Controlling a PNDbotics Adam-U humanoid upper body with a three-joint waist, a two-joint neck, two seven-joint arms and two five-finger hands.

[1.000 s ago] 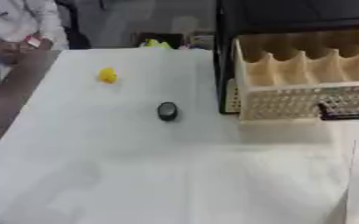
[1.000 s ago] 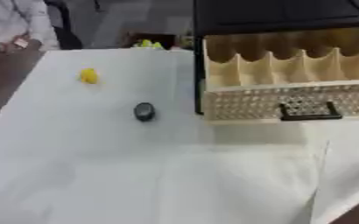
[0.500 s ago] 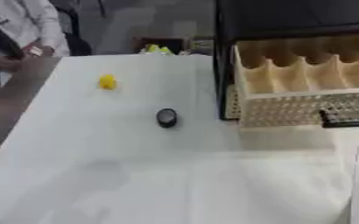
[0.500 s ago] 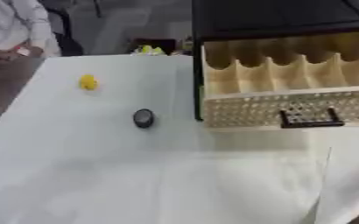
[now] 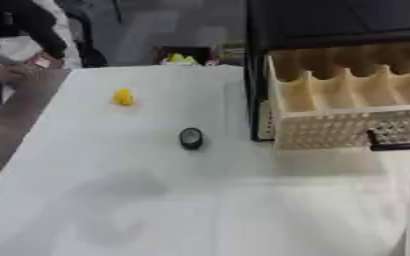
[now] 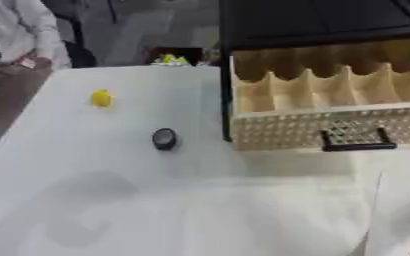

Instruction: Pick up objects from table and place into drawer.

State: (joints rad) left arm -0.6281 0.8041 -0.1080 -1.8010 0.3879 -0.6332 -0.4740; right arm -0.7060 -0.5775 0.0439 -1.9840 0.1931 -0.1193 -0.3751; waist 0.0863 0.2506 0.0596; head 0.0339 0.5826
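Observation:
A small yellow object (image 5: 124, 97) lies on the white table (image 5: 156, 210) at the far left. A small round black object (image 5: 191, 138) sits nearer the middle, just left of the drawer. The beige drawer (image 6: 331, 105) stands pulled out of a black cabinet (image 6: 313, 20) at the right; its scalloped dividers form several compartments, and a black handle (image 6: 357, 146) is on its perforated front. My left hand shows at the left edge of the left eye view.
A box with yellow things (image 5: 187, 56) stands beyond the table's far edge. The table's left edge (image 5: 16, 130) runs diagonally, with a brown surface beside it. A faint shadow (image 5: 112, 200) falls on the near part of the table.
The whole picture has shifted a little, so the camera moved. The yellow and black objects and the drawer have not moved on the table.

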